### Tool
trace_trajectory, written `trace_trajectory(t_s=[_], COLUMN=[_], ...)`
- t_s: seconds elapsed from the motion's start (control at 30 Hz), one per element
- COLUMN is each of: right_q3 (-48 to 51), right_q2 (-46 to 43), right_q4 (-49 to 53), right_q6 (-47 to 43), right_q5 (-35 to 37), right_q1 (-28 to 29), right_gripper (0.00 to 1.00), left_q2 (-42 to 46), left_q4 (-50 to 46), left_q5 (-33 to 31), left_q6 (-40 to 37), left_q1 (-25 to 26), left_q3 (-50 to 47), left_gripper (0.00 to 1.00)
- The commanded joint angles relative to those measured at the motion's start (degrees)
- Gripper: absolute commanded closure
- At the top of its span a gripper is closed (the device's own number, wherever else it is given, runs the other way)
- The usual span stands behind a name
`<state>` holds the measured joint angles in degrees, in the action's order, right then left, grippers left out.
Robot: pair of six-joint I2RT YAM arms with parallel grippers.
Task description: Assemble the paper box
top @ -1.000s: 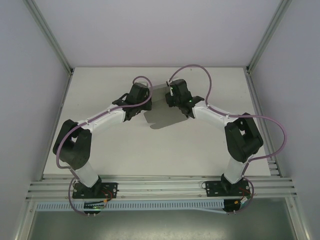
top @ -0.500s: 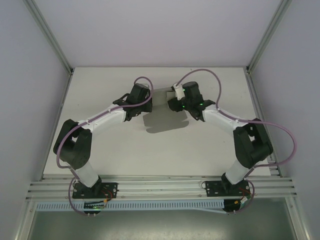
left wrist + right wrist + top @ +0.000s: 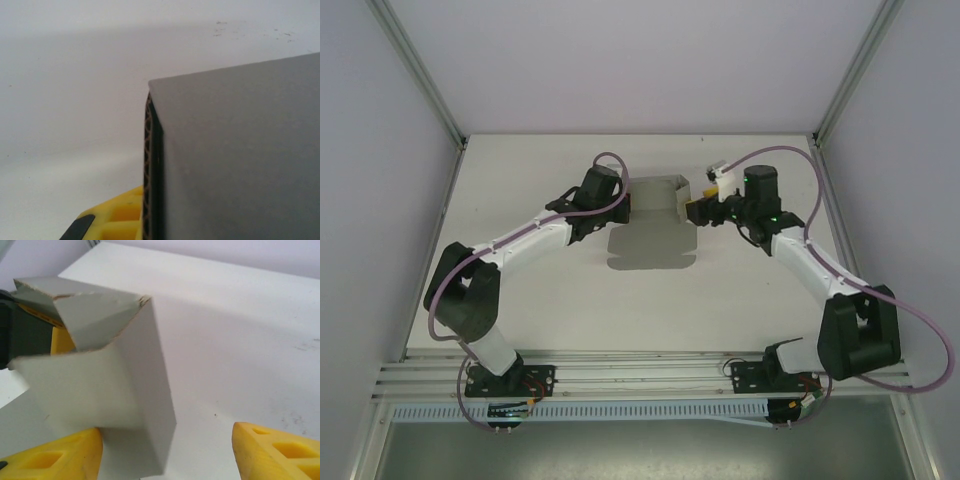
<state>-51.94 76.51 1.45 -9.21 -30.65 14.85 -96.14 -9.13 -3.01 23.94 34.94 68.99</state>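
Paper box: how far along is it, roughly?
Partly done. The paper box has its far walls standing, with a corner folded up. In hand: the left gripper pinches its left wall; the right gripper is open beside the right corner. Left: the near flap lies flat.

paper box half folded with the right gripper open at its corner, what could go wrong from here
1. The right gripper is open just outside an upright wall of the paper box. Pushing in might crush that wall or crease the loose corner flap the wrong way.
2. The left gripper seems to pinch just one wall edge, so a push from the right could twist the thin board or pull it free.
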Motion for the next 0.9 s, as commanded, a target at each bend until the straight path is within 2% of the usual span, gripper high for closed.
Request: trace_trajectory(t_s=[0.0,0.13,0.23,0.43,0.67,0.77,0.87], right_q3=[2.1,1.8,-1.0,-3.8,-6.6,-8.2,-9.6], right_q2=[-2.7,-2.0,0.0,3.3,7.2,8.5,9.8], right_q4=[-1.0,0.2,5.0,7.9,7.9,6.5,6.0], right_q6=[-1.0,-0.8,-2.8,-5.7,-6.4,-3.7,-2.2], right_q5=[-6.1,-8.5,-9.8,-16.7,-15.2,-6.3,11.1], right_q1=[-2.4,-4.8,-4.9,-3.6,0.4,2.9,7.4], right_gripper=[0.30,0.30,0.33,0.44,0.51,0.52,0.51], left_q2=[1.3,1.0,0.8,0.5,0.5,0.6,0.6], left_q4=[1.0,1.3,1.6,1.7,1.3,1.2,1.1], left_q5=[1.1,1.8,2.3,2.4,2.4,2.6,2.3], left_q6=[-1.3,-1.2,-1.1,-1.1,-1.1,-1.1,-1.0], left_q1=[0.3,0.3,0.3,0.3,0.3,0.4,0.4], left_q3=[0.0,0.1,0.2,0.3,0.9,1.0,1.2], left_gripper=[1.00,1.00,1.00,1.00,1.00,1.00,1.00])
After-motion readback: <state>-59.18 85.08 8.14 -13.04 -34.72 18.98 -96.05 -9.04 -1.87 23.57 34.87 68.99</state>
